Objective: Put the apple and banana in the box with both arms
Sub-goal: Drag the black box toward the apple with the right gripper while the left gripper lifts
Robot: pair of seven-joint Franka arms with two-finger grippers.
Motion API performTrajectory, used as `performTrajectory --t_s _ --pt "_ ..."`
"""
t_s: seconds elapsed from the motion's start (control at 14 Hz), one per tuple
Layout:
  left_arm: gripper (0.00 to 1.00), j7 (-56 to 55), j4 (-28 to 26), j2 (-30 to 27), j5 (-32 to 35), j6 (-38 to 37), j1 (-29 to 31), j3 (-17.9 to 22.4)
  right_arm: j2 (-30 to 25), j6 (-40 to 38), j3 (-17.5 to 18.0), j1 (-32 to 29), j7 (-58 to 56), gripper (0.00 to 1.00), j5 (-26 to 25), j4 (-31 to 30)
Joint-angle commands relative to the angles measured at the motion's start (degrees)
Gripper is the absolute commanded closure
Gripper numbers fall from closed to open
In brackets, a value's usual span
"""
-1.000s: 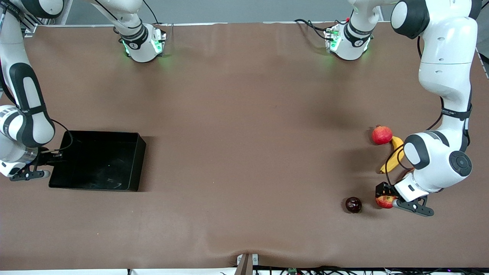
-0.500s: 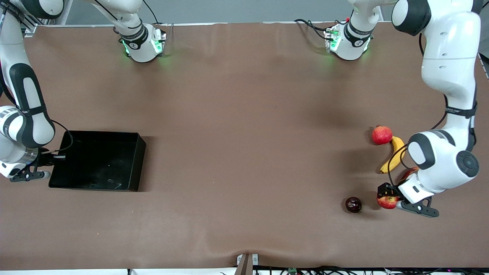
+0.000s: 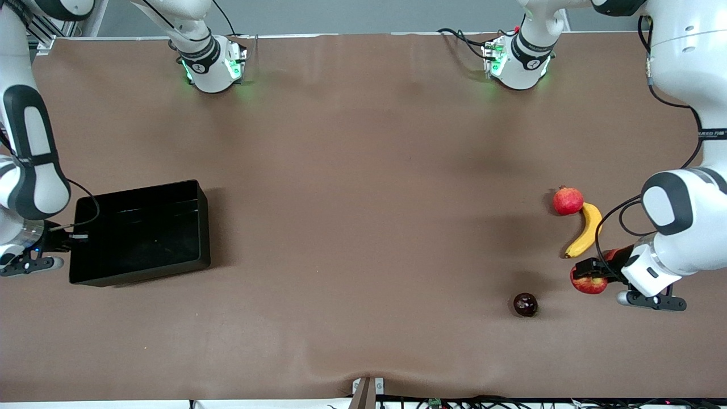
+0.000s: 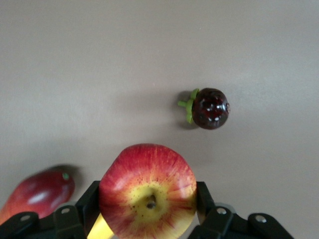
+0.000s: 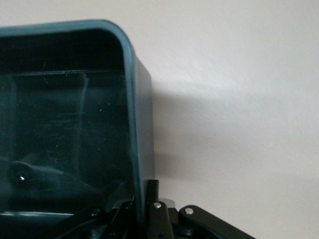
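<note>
My left gripper (image 3: 590, 275) is shut on the apple (image 3: 588, 284), red with a yellow dimpled end, and holds it well above the table at the left arm's end; the left wrist view shows the apple (image 4: 147, 191) between the two black fingers. The yellow banana (image 3: 585, 229) lies on the table close by, farther from the front camera. My right gripper (image 3: 62, 241) is shut on the end wall of the black box (image 3: 142, 234) at the right arm's end; the right wrist view shows its fingers (image 5: 151, 199) pinching the wall (image 5: 134, 114). The box is empty.
A red pomegranate (image 3: 568, 200) touches the banana's upper end. A dark purple round fruit (image 3: 525, 304) lies near the apple, toward the table's middle, and shows in the left wrist view (image 4: 211, 108). A dark red fruit (image 4: 37, 189) lies under the left gripper.
The left gripper has lifted the apple and carried it toward the left arm's end of the table. The right gripper has pulled and turned the box, raising its gripped end.
</note>
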Motion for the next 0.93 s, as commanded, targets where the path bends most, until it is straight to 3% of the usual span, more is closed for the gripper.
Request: performTrajectory --t_s 0.0,0.43,0.86 --pt "1.0 -5.3 -1.4 -4.1 2.9 -3.4 -0.5 -0.1 -5.3 -4.4 5.0 0.3 0.5 1.0 0.8 -0.5" --pt "1.0 -11.4 -1.4 -5.3 3.2 -7.8 -2.4 -0.1 -5.1 -6.1 17.6 1.5 15.4 1.0 0.7 -0.8" --pt "1.0 -14.3 -0.8 -7.2 3.5 -9.5 -3.7 -0.1 -4.8 -5.4 17.6 14.1 31.9 1.0 0.7 -0.4"
